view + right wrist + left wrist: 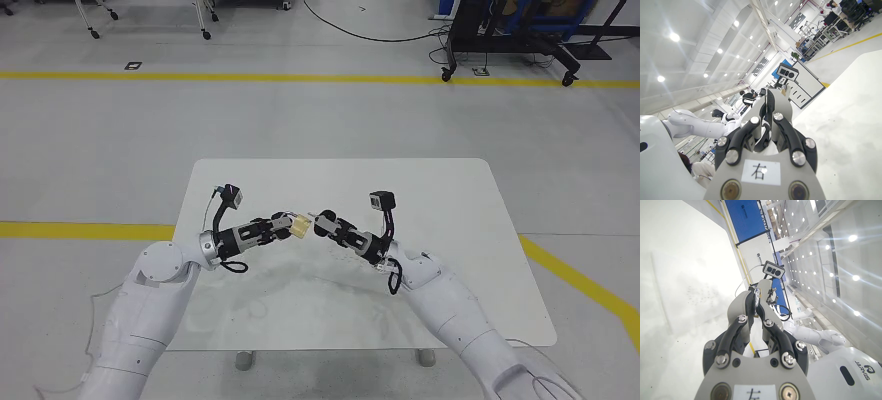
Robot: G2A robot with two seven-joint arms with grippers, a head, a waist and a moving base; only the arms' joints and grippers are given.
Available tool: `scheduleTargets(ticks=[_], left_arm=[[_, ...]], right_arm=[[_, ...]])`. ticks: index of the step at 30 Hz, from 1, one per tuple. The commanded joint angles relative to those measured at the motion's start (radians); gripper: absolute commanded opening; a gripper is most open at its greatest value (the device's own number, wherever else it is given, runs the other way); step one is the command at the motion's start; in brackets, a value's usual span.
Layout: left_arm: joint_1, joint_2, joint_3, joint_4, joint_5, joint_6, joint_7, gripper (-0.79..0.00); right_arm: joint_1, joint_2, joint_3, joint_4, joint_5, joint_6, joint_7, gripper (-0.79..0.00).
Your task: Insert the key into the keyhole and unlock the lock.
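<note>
The left hand (756, 298) grips the lock (297, 228), the right hand (768, 98) pinches the key (765, 105) just beside it; insertion likely needs fine alignment.

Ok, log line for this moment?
left gripper: shut on lock | right gripper: shut on key | both held together above table | key insertion: cannot tell

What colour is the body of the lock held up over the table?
Pale brass yellow. The lock shows best in the top view.
</note>
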Motion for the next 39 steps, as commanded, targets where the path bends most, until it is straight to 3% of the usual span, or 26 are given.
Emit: scheduleTargets(ticks=[1, 5, 15, 39], left_arm=[[-0.004, -0.002, 0.008, 0.010, -0.047, 0.011, -0.025, -0.785], [-0.016, -0.005, 0.017, 0.034, -0.118, 0.023, -0.068, -0.785], [-0.036, -0.003, 0.040, 0.047, -0.101, 0.000, -0.109, -0.785], [-0.032, 0.009, 0.051, 0.021, -0.040, -0.054, -0.096, -0.785]], right_arm=[[-0.008, -0.002, 0.007, -0.016, 0.012, 0.000, 0.014, -0.785], [-0.018, -0.004, 0.024, -0.018, 0.015, 0.000, 0.039, -0.785], [-0.025, -0.018, 0.057, -0.018, 0.023, 0.000, 0.063, -0.785], [0.041, -0.055, 0.095, 0.104, 0.055, 0.000, 0.110, -0.785]])
